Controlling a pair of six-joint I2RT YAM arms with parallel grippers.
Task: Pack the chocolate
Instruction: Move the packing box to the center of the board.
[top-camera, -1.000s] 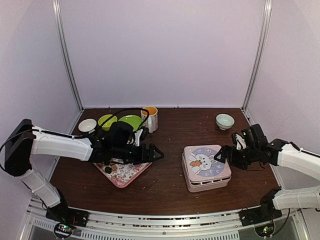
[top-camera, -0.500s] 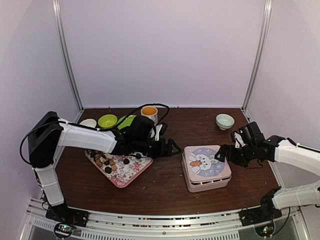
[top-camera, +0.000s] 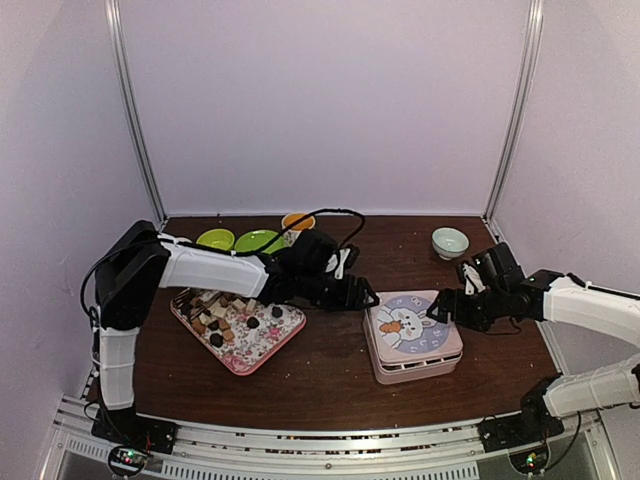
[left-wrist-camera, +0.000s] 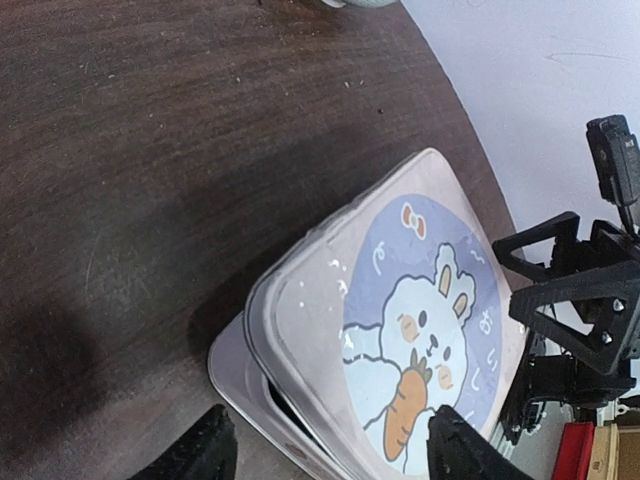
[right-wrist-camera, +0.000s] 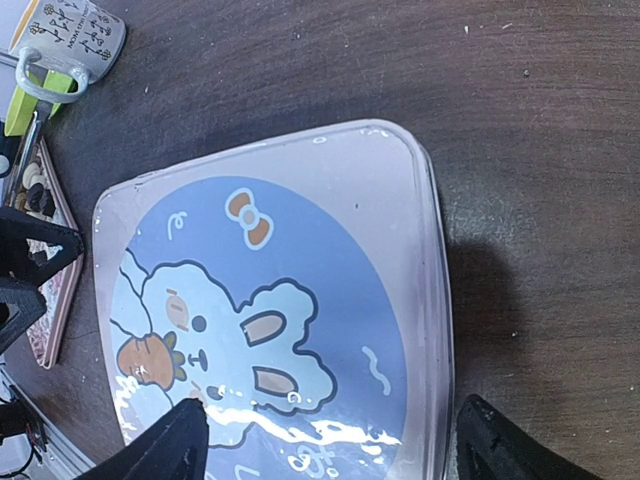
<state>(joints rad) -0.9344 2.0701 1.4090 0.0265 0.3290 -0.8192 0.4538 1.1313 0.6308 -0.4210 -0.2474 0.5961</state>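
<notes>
The chocolate (top-camera: 215, 322), small dark, tan and white pieces, lies on a floral tray (top-camera: 252, 360) at the left. A pale box with a rabbit-and-carrot lid (top-camera: 412, 335) sits right of centre; the lid (left-wrist-camera: 400, 330) rests slightly askew over its base. My left gripper (top-camera: 365, 297) is at the box's left edge, open (left-wrist-camera: 330, 455), one finger over the table and the other over the lid. My right gripper (top-camera: 440, 310) is open (right-wrist-camera: 335, 450) over the lid's right side (right-wrist-camera: 300, 260), with one finger past the box's edge. Neither holds anything.
Two green bowls (top-camera: 215, 240) (top-camera: 260, 241) and a mug (top-camera: 297, 221) stand behind the tray, the left arm's cable looping over them. A pale bowl (top-camera: 449, 241) sits at the back right. The mug (right-wrist-camera: 70, 35) and tray edge (right-wrist-camera: 52, 290) show in the right wrist view.
My left arm swung right from above the tray to the box's left edge. My right gripper barely moved over the lid. Both jaws narrowed a little.
</notes>
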